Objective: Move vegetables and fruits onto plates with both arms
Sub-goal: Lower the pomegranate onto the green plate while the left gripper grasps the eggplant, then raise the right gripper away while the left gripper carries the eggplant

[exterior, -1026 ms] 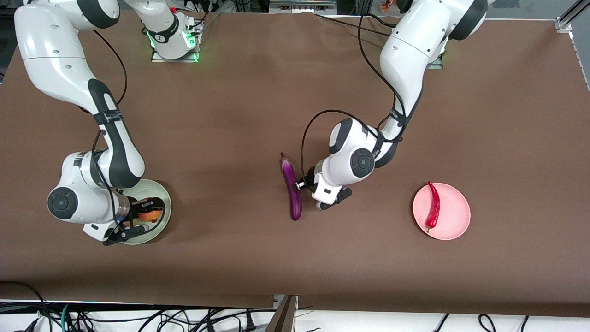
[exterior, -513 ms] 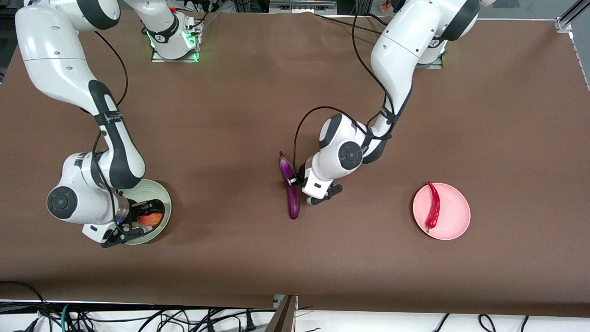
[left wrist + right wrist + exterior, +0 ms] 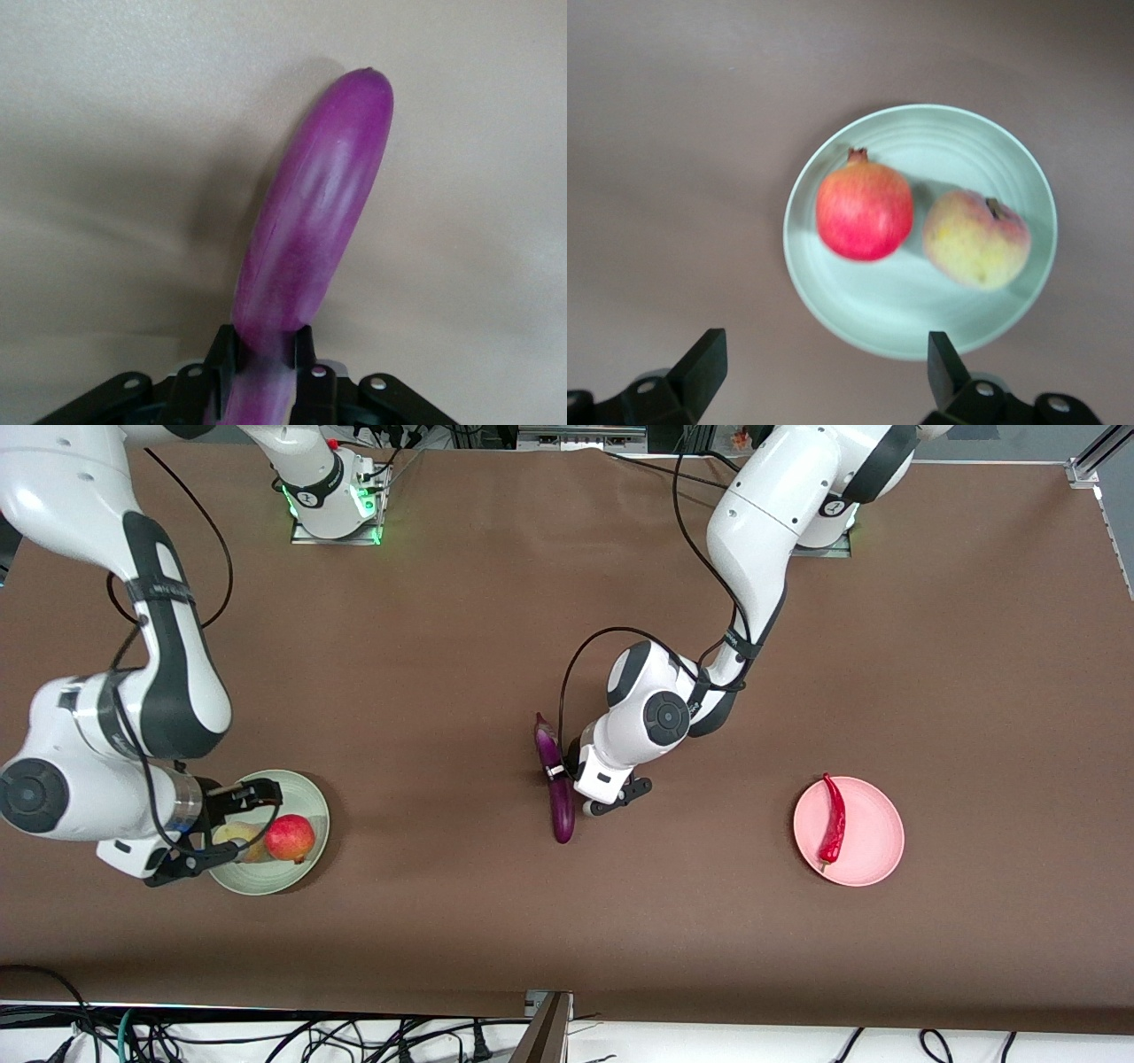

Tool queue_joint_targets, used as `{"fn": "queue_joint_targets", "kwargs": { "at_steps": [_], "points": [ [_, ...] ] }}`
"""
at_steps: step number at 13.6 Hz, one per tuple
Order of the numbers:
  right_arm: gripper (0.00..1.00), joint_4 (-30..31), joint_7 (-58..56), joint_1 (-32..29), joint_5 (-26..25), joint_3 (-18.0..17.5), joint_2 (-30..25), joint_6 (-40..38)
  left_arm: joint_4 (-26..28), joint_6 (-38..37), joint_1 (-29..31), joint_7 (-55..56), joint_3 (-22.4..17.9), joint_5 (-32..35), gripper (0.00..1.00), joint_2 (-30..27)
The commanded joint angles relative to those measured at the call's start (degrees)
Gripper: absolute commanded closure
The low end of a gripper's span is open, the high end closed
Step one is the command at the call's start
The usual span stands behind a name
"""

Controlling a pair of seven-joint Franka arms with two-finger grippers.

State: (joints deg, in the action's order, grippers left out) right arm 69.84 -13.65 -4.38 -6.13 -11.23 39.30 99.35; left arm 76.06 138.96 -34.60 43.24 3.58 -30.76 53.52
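Left gripper (image 3: 560,772) clamped on eggplant (image 3: 558,788); right gripper (image 3: 232,824) spread over green plate (image 3: 306,864).

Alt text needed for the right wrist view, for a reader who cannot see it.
Two round fruits, a red fruit and a pale yellow-pink peach, sit side by side on a mint green plate on the brown table. The open right gripper hangs above the plate's edge.
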Motion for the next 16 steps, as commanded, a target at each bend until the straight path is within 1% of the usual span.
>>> {"fn": "queue_joint_targets", "kwargs": {
  "at_steps": [1, 2, 3, 4, 5, 6, 7, 9, 11, 13, 15, 16],
  "points": [
    [0.00, 0.6, 0.2, -0.2, 0.0, -0.9, -5.2, -6.6, -0.2, -1.1, 1.3, -1.3, -1.1, 1.1, 1.00, -0.1],
    [0.00, 0.7, 1.0, -0.1, 0.0, -0.9, -6.9, -8.5, -0.3, -2.6, 2.9, -1.4, -1.1, 1.1, 1.00, -1.0],
    [0.00, 1.1, 3.0, -0.1, 0.1, -0.9, -9.4, -10.4, -1.2, -5.9, 4.5, -1.5, -1.1, 1.0, 1.00, -1.7],
    [0.00, 1.9, 6.3, 0.2, 0.0, -0.9, -11.7, -12.6, -3.3, -9.6, 6.2, -1.6, -1.1, 1.1, 1.00, -2.0],
    [0.00, 3.6, 9.3, 0.9, -0.2, -0.9, -15.0, -14.6, -5.3, -13.8, 8.5, -1.8, -1.1, 2.0, 1.00, -2.0],
    [0.00, 6.4, 11.3, 1.2, -0.4, -0.9, -18.3, -15.1, -7.3, -18.7, 11.6, -4.4, -0.8, 3.2, 1.00, -2.1],
    [0.00, 10.3, 12.8, 1.0, 0.0, -0.9, -22.3, -15.2, -9.0, -24.5, 14.9, -9.5, -0.7, 3.5, 1.00, -2.1],
    [0.00, 16.8, 12.9, 0.9, 0.2, -0.9, -28.7, -14.0, -9.5, -34.1, 22.0, -22.3, -1.0, 3.5, 1.00, -4.0],
    [0.00, 20.8, 12.3, 1.7, 0.2, -0.8, -32.5, -13.0, -9.4, -37.6, 28.6, -33.3, -0.7, 3.6, 1.00, -4.0],
    [0.00, 20.8, 11.8, 2.0, 0.2, -0.7, -35.3, -12.9, -9.1, -38.3, 33.5, -41.0, -1.2, 4.1, 1.00, -4.0],
    [0.00, 20.6, 11.7, 2.0, -0.5, -0.5, -36.5, -13.5, -8.5, -38.5, 37.8, -49.2, -1.0, 6.8, 1.00, -4.0],
    [0.00, 20.6, 11.8, 1.9, -0.5, 0.7, -37.4, -13.4, -8.5, -38.8, 39.4, -53.5, -1.0, 7.0, 1.00, -3.9]
  ]
}}
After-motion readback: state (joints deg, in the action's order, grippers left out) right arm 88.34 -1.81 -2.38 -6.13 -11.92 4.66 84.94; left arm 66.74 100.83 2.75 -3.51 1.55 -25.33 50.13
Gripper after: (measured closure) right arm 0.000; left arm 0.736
